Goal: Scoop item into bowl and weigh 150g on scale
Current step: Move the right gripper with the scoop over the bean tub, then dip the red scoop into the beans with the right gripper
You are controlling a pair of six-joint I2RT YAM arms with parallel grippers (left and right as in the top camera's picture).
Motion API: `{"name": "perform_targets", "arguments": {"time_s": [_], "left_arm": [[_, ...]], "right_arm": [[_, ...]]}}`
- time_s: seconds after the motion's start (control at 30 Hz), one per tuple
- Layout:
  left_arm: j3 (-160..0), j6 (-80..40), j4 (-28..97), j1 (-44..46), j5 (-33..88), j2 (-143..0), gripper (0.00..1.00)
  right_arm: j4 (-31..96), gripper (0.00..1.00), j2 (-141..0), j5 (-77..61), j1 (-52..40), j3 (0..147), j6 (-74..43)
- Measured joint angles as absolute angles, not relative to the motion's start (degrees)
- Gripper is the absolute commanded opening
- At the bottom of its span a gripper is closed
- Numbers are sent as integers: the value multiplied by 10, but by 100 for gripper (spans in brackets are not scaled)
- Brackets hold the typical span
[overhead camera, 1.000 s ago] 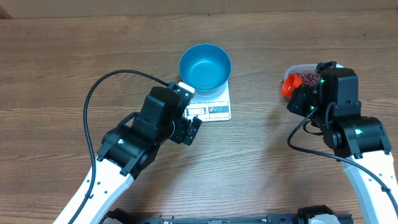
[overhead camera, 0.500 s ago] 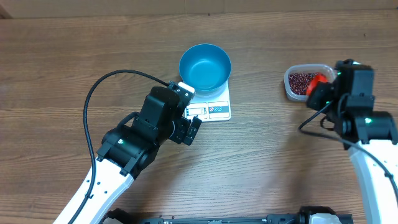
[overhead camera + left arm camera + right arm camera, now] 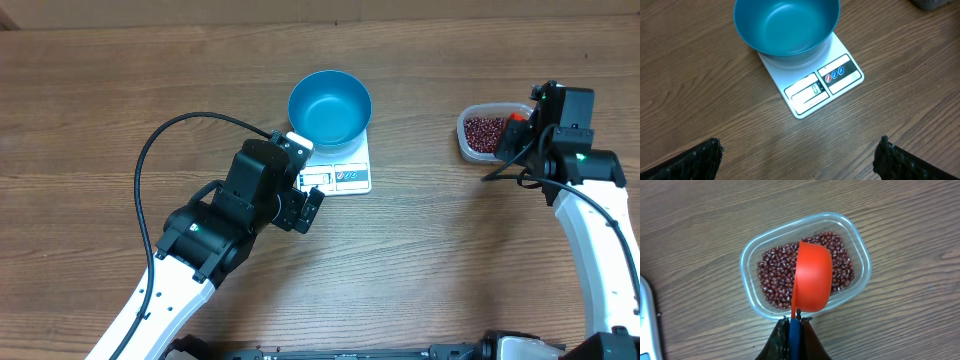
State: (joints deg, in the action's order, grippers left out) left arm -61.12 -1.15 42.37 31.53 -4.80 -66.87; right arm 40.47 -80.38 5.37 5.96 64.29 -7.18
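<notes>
Overhead view gives you the blue bowl (image 3: 330, 107) sitting on the white scale (image 3: 345, 178), toward the far edge of the tabletop (image 3: 100, 100), around its middle. Your left gripper (image 3: 797, 157) hangs on the near side of the scale, jaws spread wide, holding nothing. Near the right edge, your right gripper (image 3: 794, 327) is clamped on the handle of an orange-red scoop (image 3: 812, 277), poised over the beans (image 3: 772, 277) in the clear tub (image 3: 866, 275).
</notes>
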Motion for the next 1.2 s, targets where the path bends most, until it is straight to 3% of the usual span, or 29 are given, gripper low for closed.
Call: {"name": "perform_targets", "arguments": {"time_s": [0.9, 1.2], "left_arm": [[-611, -11, 424, 315, -48, -669, 100], [-611, -11, 424, 315, -48, -669, 100]], "right_arm": [[353, 4, -885, 101, 60, 643, 140], [345, 4, -886, 97, 74, 642, 162]]}}
